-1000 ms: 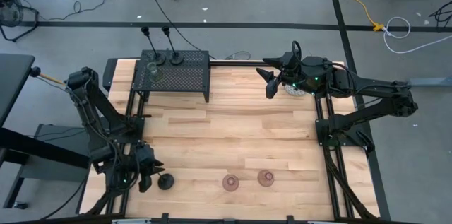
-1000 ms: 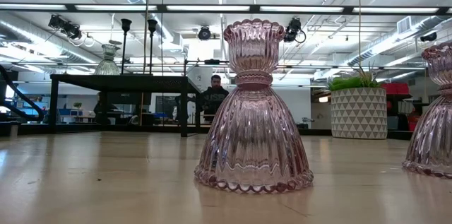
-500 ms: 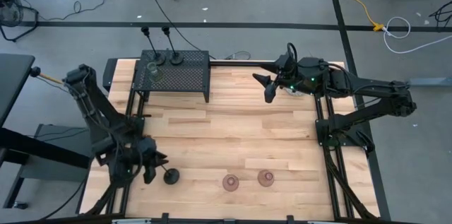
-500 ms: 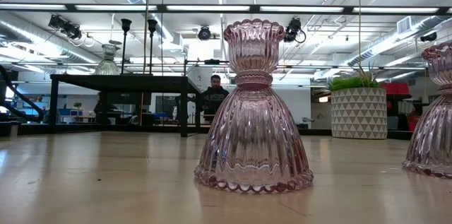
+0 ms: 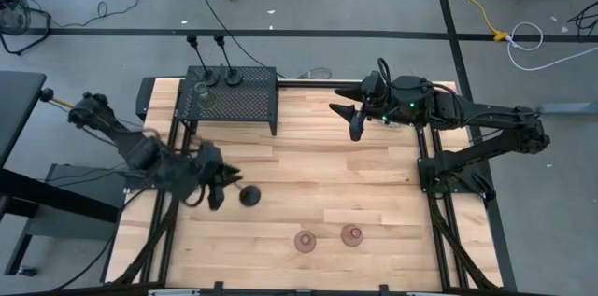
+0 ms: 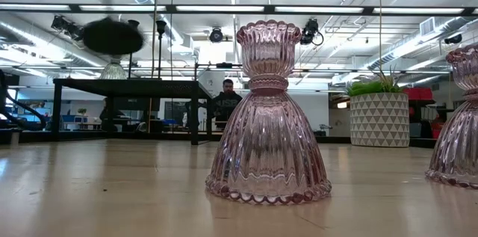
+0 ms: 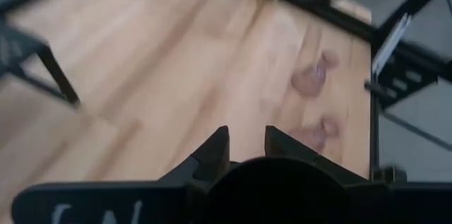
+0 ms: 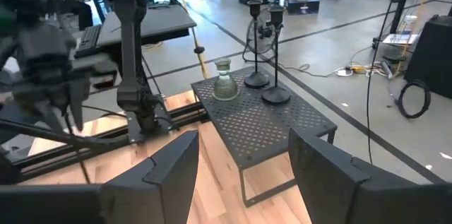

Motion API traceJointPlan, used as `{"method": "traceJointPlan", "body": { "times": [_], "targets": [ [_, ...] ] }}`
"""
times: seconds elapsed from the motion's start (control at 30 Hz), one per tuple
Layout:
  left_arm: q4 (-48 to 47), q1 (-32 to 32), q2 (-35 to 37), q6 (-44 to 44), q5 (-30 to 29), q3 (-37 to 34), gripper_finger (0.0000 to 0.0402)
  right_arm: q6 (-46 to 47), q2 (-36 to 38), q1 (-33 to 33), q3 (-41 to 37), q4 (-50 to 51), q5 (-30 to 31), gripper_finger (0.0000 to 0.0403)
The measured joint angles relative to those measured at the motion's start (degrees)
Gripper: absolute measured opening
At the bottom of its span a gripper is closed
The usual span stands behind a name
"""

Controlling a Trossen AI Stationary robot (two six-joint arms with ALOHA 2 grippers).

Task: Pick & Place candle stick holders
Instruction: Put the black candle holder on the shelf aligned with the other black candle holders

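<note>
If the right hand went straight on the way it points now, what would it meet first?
Probably the mesh box: the open right hand points at it, with bare table between. On top stand two black holders and a green holder. Depth is unclear.

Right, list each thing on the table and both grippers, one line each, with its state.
Left gripper: shut on the black candle stick holder, carried above the table.
Right gripper: open, empty, hovering near the far edge.
Black mesh stand: upright, bearing three holders.
Two black holders: upright on the stand.
Pale green glass holder: upright on the stand.
Two pink glass holders: upright on the table, apart.
</note>
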State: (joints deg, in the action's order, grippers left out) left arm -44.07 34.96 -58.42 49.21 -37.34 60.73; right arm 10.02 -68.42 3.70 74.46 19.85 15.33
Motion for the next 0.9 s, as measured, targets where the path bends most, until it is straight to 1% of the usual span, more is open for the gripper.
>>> {"method": "traceJointPlan", "body": {
  "times": [0.1, 0.2, 0.33, 0.43, 0.5, 0.57, 0.73, 0.8, 0.9],
  "targets": [
    [2.18, -6.35, -0.04, -8.56, 2.59, 3.62, 0.009, -0.21, 0.0, 0.0, 0.0, -0.09, -0.34, 0.022],
    [5.29, -12.59, -0.06, -16.93, 5.59, 6.27, 0.009, -0.22, 0.0, 0.02, 0.0, -0.6, -2.3, 0.022],
    [9.12, -20.57, -0.58, -24.39, 9.04, 8.72, 0.009, -0.3, 0.0, 0.0, 0.0, -1.41, -4.62, 0.022],
    [12.58, -26.02, -2.35, -29.16, 11.59, 9.68, 0.009, -0.74, 0.0, 0.0, -0.01, -1.39, -4.91, 0.022],
    [15.34, -29.7, -4.51, -31.73, 13.62, 11.09, 0.009, -1.27, 0.0, 0.0, 0.0, -1.42, -4.91, 0.022],
    [15.74, -33.03, -6.92, -33.48, 16.38, 12.79, 0.009, -1.51, 0.0, 0.0, 0.0, -1.64, -4.92, 0.022],
    [17.25, -40.01, -14.91, -34.53, 24.41, 18.56, 0.009, -2.14, 0.0, 0.0, 0.0, -1.86, -5.95, 0.022],
    [18.31, -42.05, -18.54, -35.57, 27.48, 22.22, 0.009, -2.31, 0.0, 0.0, -0.01, -1.92, -5.97, 0.022],
    [18.07, -44.19, -24.41, -37.83, 30.5, 28.71, 0.009, -2.46, 0.0, 0.0, -0.01, -1.92, -5.97, 0.022]
  ]
}}
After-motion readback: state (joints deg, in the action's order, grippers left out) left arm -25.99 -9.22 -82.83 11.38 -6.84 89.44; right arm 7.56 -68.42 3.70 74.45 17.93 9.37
